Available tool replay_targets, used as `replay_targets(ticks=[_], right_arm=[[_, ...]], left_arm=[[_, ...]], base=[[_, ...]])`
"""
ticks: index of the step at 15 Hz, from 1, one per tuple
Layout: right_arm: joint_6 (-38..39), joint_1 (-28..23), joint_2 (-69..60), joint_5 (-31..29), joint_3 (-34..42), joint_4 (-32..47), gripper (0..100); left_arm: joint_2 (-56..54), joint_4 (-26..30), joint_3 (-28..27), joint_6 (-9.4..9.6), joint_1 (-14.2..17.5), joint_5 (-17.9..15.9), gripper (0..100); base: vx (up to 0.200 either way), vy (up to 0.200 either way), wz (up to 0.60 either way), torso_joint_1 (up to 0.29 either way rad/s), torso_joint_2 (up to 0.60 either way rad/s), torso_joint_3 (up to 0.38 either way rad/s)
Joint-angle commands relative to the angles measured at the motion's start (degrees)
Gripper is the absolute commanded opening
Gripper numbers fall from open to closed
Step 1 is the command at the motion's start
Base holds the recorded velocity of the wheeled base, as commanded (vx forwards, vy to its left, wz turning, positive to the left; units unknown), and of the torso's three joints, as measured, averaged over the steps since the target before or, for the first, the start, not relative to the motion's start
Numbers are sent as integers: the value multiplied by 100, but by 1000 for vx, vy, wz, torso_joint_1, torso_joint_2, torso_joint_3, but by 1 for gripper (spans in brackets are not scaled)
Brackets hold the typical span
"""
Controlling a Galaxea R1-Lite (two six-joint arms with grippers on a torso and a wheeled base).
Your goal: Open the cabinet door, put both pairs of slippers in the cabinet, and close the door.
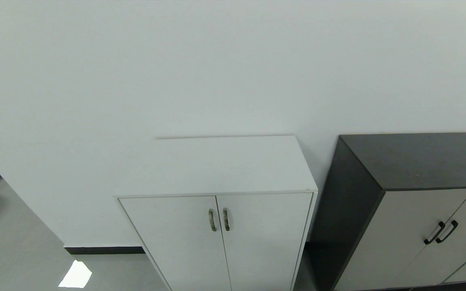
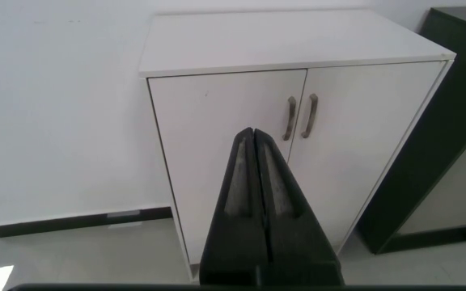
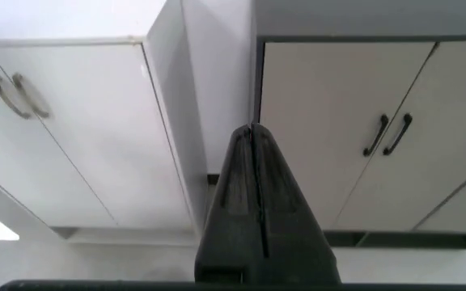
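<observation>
Cabinet [image 1: 225,165], white, stands on the floor [image 1: 10,242] against the wall [image 1: 217,68]. Both its doors [image 1: 176,238] are shut, with two curved handles [image 1: 219,220] side by side at the middle seam near the top. Just beside it, on the robot's right, stands a dark cabinet [image 1: 423,159] with pale doors, also shut, and black handles [image 1: 441,232]. The left claw [image 2: 254,139], pressed together and holding nothing, hangs before the white cabinet, apart from it. The right claw [image 3: 252,133], likewise pressed together and holding nothing, faces the gap between the two cabinets.
</observation>
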Motion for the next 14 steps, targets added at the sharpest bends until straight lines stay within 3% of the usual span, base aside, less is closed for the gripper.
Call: replay_targets(ticks=[1,9,11,14], right_arm=[[156,-13,-100,103,1,-9,0],[103,-232,-320,121,1,-9,0],[174,-364,-426,-328,1,-9,0],[429,-303,-540,-169,10,-35,0]], left_arm=[[-1,2,0,-1,0,-2,0],[-1,2,0,8,0,-11,0],[-1,2,0,8,0,-11,0],[-1,2,0,8,0,-11,0]], base=[[0,0,0,0,0,0],[0,0,0,0,0,0],[0,0,0,0,0,0],[0,0,0,0,0,0]])
